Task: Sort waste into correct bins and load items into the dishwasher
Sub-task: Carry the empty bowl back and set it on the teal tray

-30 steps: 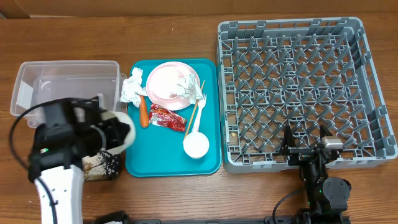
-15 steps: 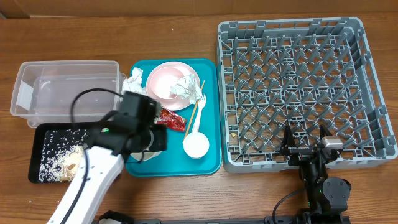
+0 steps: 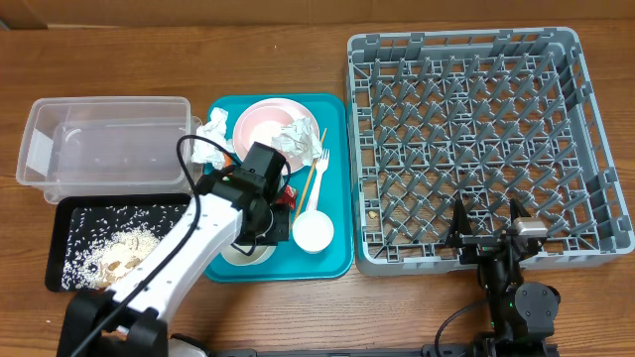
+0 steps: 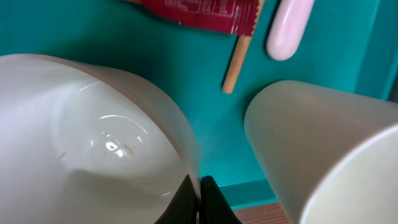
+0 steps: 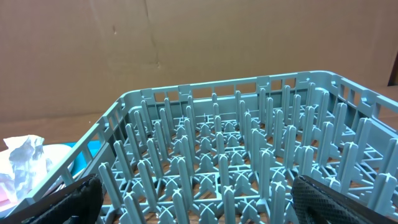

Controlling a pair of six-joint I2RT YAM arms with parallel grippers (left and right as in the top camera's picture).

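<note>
- White bowl (image 4: 93, 143) is over the lower left of the teal tray (image 3: 337, 198); whether it rests on the tray, I cannot tell
- My left gripper (image 4: 198, 200) is clamped tight on the bowl's thin rim
- Just right of the bowl: small white cup (image 4: 323, 149); above them the red wrapper (image 4: 193, 9), chopstick (image 4: 236, 62) and fork handle (image 4: 289, 28)
- Upper tray: pink plate (image 3: 260, 129) carrying a crumpled napkin (image 3: 296, 134); second napkin (image 3: 211, 139) at the tray's left edge
- Left of frame: black tray (image 3: 62, 213) holding rice scraps (image 3: 119, 253), clear tub (image 3: 109, 144) above it
- Right half: grey rack (image 3: 486, 139); my right gripper (image 3: 486, 223) at its lower edge, jaws spread wide, released
</note>
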